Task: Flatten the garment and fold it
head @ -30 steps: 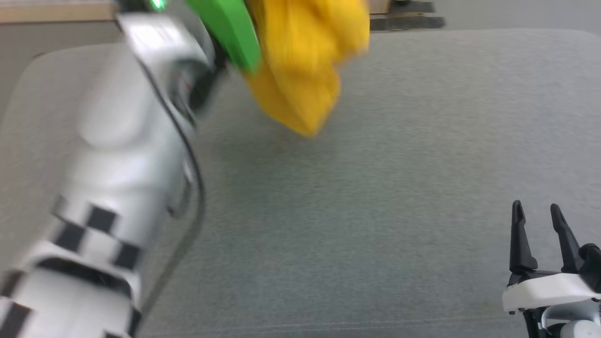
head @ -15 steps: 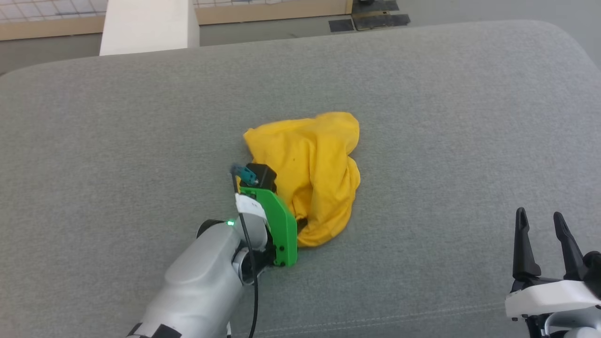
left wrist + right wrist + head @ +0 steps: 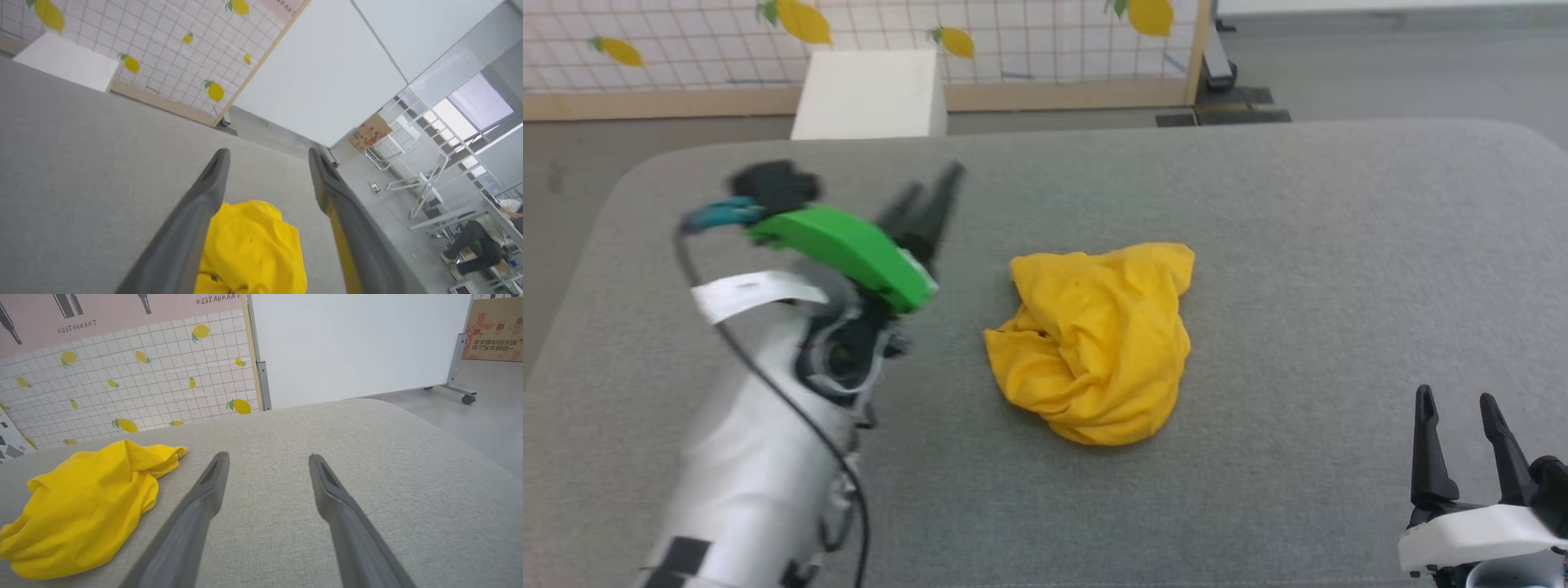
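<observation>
The left gripper stood with its two dark fingers spread wide and nothing clamped between them. In the head view it was blurred and raised above the grey cushion, with a green plate on its wrist. Its own wrist view showed the same wide gap, with the garment low in that gap, lying on the cushion beyond the fingers and pinched by neither. Seen from the head, the garment was a crumpled mustard-yellow heap near the left gripper's right side, clear of its fingertips, and ahead and to the left of the right gripper. The right gripper also had its fingers parted and pointing forward, and it held nothing. In its wrist view they reached out low over the cushion, without touching the fabric. The heap lay off its left finger, apart from it. Beyond the right gripper's fingertips, up and to the left, a pink wall panel carried the word "RESTAURANT" twice in dark capitals, above a white tiled pattern dotted with lemons. Far to the right of those fingertips stood a cardboard box with red printing that could not be read.
</observation>
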You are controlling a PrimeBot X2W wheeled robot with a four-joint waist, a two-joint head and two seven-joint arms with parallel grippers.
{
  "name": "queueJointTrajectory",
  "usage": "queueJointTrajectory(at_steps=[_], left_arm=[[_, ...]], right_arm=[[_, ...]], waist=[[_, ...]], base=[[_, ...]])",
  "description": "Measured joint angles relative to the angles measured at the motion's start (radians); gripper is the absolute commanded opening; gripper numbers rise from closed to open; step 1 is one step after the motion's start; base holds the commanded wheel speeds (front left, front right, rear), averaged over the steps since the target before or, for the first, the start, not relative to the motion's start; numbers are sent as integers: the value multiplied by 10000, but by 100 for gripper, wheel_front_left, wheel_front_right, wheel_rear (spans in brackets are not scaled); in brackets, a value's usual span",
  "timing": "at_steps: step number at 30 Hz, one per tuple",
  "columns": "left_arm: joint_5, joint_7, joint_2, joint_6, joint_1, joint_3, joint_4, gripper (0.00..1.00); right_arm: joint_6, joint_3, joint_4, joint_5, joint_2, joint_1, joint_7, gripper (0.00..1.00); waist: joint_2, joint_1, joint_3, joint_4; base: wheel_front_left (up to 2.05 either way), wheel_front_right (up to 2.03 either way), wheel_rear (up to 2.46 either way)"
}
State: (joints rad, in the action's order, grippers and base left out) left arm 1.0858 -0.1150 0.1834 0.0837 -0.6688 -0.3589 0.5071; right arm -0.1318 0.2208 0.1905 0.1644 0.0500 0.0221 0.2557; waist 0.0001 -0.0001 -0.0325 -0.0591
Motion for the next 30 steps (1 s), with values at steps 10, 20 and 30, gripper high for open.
queueJointTrajectory(at_steps=[10, 20, 30], left_arm=[[-3083, 3411, 2242, -1032, 2226, 221, -1250, 100], [-3802, 3682, 2274, -1565, 4647, 529, -2268, 100], [-4349, 3724, 1935, -1595, 5235, 1298, -3511, 100]], right_arm=[[0, -102, -12, -86, 0, -3, -255, 100], [0, -301, 50, -167, 0, -134, -1028, 100], [0, -911, 734, -1108, -4, -3548, -4209, 100]], waist=[[0, 0, 375, 838], [0, 0, 259, 997], [0, 0, -513, 950]], base=[[0, 0, 0], [0, 0, 0], [0, 0, 0]])
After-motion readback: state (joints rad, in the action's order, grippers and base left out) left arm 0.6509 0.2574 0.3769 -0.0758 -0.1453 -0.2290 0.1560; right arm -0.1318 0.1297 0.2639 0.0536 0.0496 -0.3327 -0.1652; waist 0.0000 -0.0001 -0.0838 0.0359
